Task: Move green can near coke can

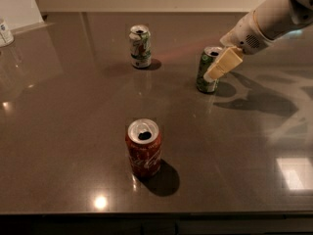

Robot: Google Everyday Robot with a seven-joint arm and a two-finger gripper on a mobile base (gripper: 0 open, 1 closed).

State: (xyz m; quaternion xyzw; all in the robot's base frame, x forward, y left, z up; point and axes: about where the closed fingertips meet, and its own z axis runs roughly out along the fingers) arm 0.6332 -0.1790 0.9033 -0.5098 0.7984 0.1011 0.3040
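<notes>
The counter is showing dark, glossy and brownish, and it is carrying three cans, all standing upright with their tops opened. The green can is standing at the back right, casting a shadow off to its right. The coke can is standing alone near the front edge, about middle, well apart from the green can and with a dark shadow falling to its lower right. A white can with green and red marks is sitting at the back, left of the green can and also well apart from it. The arm, white, is reaching in from the top right corner and sloping down toward the green can. The jaws are sitting right at the green can's upper right side, their tan end lying across the can's top half from where I am looking. The jaws are wide open, but I cannot tell whether they are gripping the can or just sitting against it. The green can is resting flat on the counter, not tilting. The arm's shadow is spreading over the counter to the right. A small pale container is showing at the far left edge.
</notes>
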